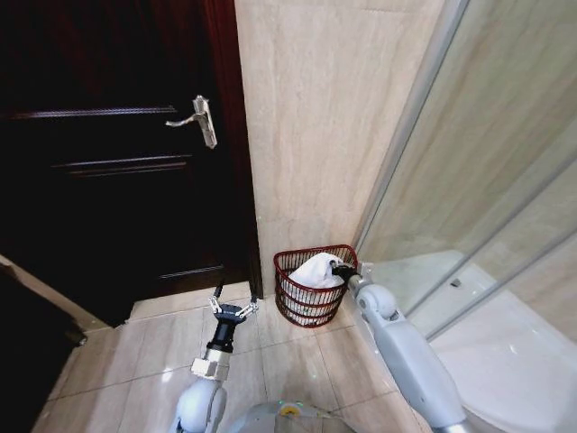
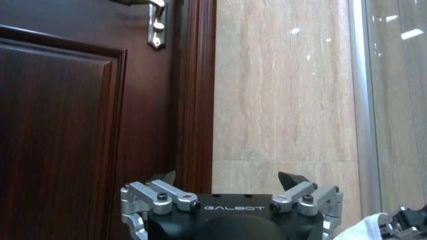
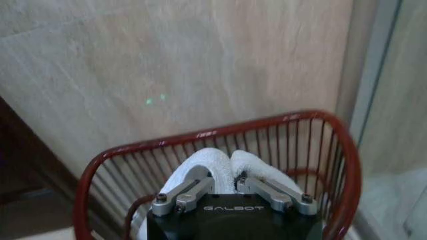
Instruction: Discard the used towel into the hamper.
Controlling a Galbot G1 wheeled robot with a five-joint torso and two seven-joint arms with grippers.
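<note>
The hamper [image 1: 298, 308] is a small round red slatted basket standing on the floor in the corner between the beige wall and the shower glass. A white towel [image 1: 313, 269] is bunched inside it, rising a little above the rim. My right gripper [image 1: 341, 270] reaches over the hamper's right rim and is shut on the towel. In the right wrist view its fingers [image 3: 191, 188] pinch the towel [image 3: 210, 158] inside the hamper [image 3: 220, 131]. My left gripper [image 1: 233, 309] hangs open over the floor tiles to the hamper's left, and nothing lies between its spread fingers [image 2: 165, 178].
A dark wooden door [image 1: 117, 189] with a metal handle [image 1: 204, 118] stands at the left, its frame next to the hamper. The glass shower screen [image 1: 478, 171] and white shower tray [image 1: 514, 343] close off the right. Beige floor tiles [image 1: 279, 361] lie open before the hamper.
</note>
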